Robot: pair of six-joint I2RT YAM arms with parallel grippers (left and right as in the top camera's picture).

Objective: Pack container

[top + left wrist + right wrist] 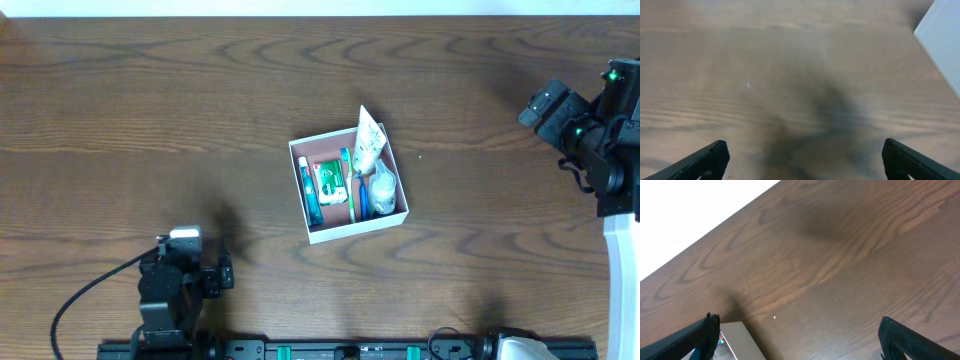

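Two hands and neither has anything in it. Left hand [805, 147] is spread wide over bare desk [150, 120] in the near left part of the scene. Right hand [797, 325] is wide open too, way over at the far right. Both are well apart from the container [392, 215], which sits about mid-desk, slightly turned.

Looks to me like the packing is basically done. Inside the container, left to right:
- a teal tube [310, 191] along the left wall
- a small green and white packet [328, 178]
- a toothbrush [349, 186]
- something small, pale and roundish [383, 187] on the right, can't say what it is

There's also a white tube with green print [368, 140] lying slanted, its far end poking over the far rim. I don't see anything loose on the desk waiting to go in.

My guess for a next move, if there is one: a hand comes over the far rim and nudges that white tube down flat without shoving the container along. Otherwise it's park the arms and call it.

Labels: no luck. The packet and both tubes have printing, but it's too small to read from overhead, and the wrist views only catch a bit of the container's white wall.
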